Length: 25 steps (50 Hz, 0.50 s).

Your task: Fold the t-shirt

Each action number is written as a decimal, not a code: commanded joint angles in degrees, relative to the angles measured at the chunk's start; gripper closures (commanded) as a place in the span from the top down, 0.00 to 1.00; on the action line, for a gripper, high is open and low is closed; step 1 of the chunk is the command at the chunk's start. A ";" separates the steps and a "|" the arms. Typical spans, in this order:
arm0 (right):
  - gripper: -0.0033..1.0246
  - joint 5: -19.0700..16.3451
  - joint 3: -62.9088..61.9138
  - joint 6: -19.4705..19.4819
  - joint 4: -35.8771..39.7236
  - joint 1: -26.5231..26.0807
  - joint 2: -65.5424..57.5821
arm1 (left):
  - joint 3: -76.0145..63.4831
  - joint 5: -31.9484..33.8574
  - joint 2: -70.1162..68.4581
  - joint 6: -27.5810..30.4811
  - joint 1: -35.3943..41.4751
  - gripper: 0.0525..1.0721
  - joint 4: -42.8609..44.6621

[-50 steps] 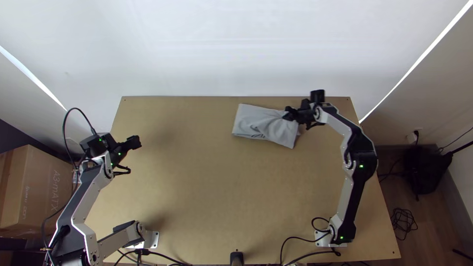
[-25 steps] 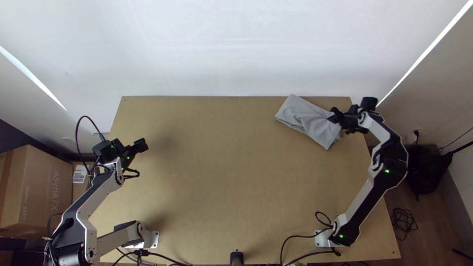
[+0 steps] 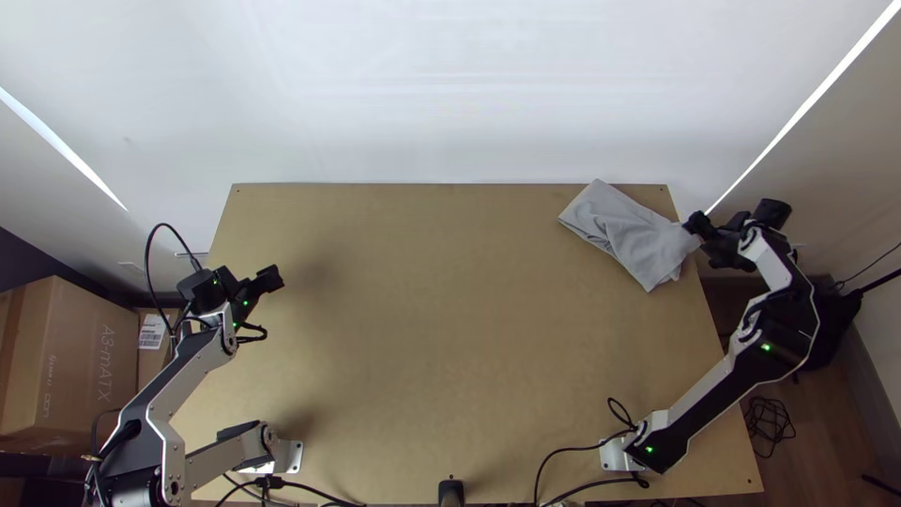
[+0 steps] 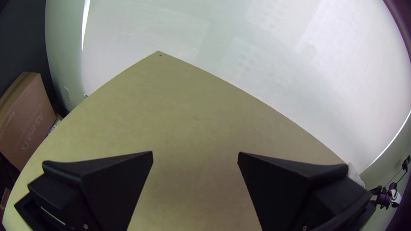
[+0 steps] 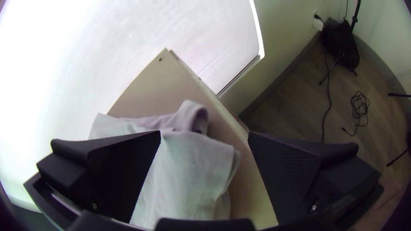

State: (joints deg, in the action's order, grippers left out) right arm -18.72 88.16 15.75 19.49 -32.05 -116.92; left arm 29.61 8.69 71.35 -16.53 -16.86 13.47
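The grey t-shirt [image 3: 624,230] lies rumpled near the wooden table's [image 3: 422,347] far right corner, by the white wall [image 3: 450,94]. Both the left gripper [image 3: 273,278] and right gripper [image 3: 696,225] have jaws spread wide; a cable [image 3: 770,421] lies coiled on the floor [image 3: 831,446].

Bright scene here, the far wall [image 3: 450,94] glaring white, soft shadows [image 3: 321,272] smudging the table's [image 3: 450,376] left side, wrist views bowing straight edges, their corners dark!

Tbl. [image 3: 422,329] light brn, T-shirt [image 3: 624,230] plain lt. grey, fingers [image 5: 124,171] blk.
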 commanded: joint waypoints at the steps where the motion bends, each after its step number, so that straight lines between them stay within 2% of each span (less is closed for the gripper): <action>1: 0.96 1.67 -2.55 -2.92 -0.76 -1.70 3.46 | -2.80 -0.34 -2.45 -0.87 0.16 0.96 1.03; 5: 0.96 3.78 -4.31 -4.67 -0.85 -2.66 4.86 | -4.12 -0.34 -4.29 -0.78 -0.01 0.96 1.12; 7: 0.96 6.15 -5.54 -6.08 -1.38 -2.93 5.83 | -4.64 -0.34 -5.08 -0.69 -0.01 0.96 1.12; 9: 0.96 8.09 -7.56 -7.31 -2.87 -3.10 7.85 | -5.08 -0.34 -5.87 -0.69 -0.01 0.96 1.12; 13: 0.96 9.67 -13.45 -10.12 -7.27 -3.19 15.15 | -5.79 -0.34 -8.25 -0.08 -0.19 0.96 1.12; 16: 0.96 9.93 -18.81 -12.06 -11.31 -3.10 22.97 | -6.14 -0.43 -11.50 0.01 -0.54 0.96 1.12; 20: 0.96 9.84 -25.49 -12.06 -17.64 -2.66 33.16 | -6.40 -0.34 -16.42 0.54 -1.33 0.96 1.12; 25: 0.96 9.93 -32.88 -13.55 -21.07 -1.96 44.24 | -7.19 -0.43 -23.72 0.71 -1.86 0.96 1.03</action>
State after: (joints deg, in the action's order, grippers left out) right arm -9.13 61.39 4.54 1.39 -34.83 -83.88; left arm 23.99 8.69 53.87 -16.45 -18.04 13.45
